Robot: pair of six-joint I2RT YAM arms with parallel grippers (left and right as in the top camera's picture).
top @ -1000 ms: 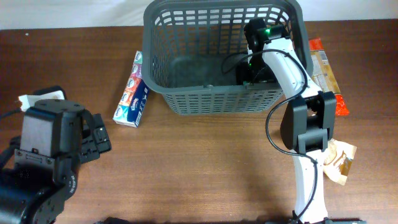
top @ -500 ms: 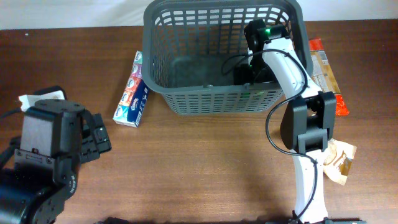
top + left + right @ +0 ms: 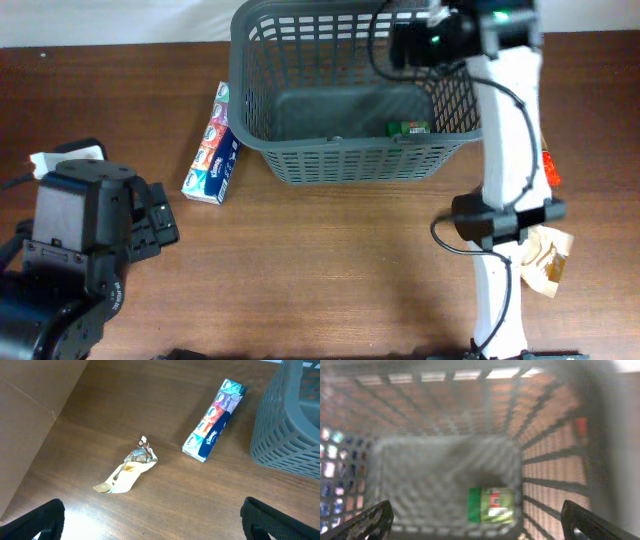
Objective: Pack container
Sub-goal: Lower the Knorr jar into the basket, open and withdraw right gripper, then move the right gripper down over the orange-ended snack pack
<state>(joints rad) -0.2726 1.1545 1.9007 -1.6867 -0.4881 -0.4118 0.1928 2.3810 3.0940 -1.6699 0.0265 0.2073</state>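
Note:
The dark grey slotted basket [image 3: 300, 160] stands at the table's back middle. A small green packet [image 3: 408, 128] lies on its bottom near the front right corner. It also shows blurred in the right wrist view [image 3: 491, 505]. My right gripper [image 3: 408, 45] hangs open and empty above the basket's right side, looking down into the basket [image 3: 445, 467]. My left gripper [image 3: 158, 218] is open and empty over the table at the front left. Only its two fingertips [image 3: 35, 522] show in the left wrist view.
A colourful tissue pack [image 3: 212, 150] lies left of the basket, also in the left wrist view [image 3: 215, 420]. A crumpled wrapper [image 3: 131, 465] lies further left. An orange packet [image 3: 548, 168] and a brown packet [image 3: 548, 260] lie right of the basket.
My right gripper has risen out of the basket and now stands high above it. The green packet stays on the basket's bottom. The left arm has not moved.

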